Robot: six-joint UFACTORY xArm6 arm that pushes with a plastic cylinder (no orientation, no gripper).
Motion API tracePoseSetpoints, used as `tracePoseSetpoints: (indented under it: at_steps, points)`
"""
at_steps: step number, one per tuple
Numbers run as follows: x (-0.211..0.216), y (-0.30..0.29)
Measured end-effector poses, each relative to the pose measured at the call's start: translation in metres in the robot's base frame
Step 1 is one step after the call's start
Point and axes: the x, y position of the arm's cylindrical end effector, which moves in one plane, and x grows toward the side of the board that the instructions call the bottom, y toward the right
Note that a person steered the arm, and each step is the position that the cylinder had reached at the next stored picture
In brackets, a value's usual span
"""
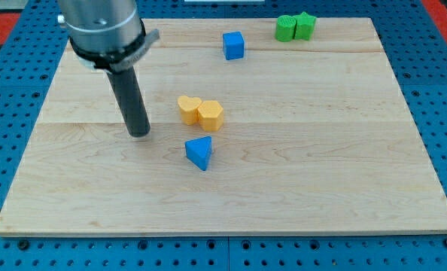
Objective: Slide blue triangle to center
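Note:
The blue triangle lies on the wooden board, a little below and to the left of the board's middle. My tip rests on the board to the left of the triangle, a short gap apart from it and slightly higher in the view. The rod rises from the tip toward the view's top left.
Two yellow blocks, one heart-shaped and one hexagonal, sit touching just above the blue triangle. A blue cube stands near the board's top edge. Two green blocks touch at the top right. A blue pegboard surrounds the board.

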Motion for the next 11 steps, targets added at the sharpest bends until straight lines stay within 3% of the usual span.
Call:
tracePoseSetpoints:
  at_steps: [1,4,5,6,7,8,9,11]
  points:
    - [0.034,0.024]
    - [0.036,0.178]
    - [0.005,0.186]
    - [0.009,0.189]
    - [0.047,0.172]
    - [0.053,0.127]
    - [0.041,0.112]
    - [-0.002,0.149]
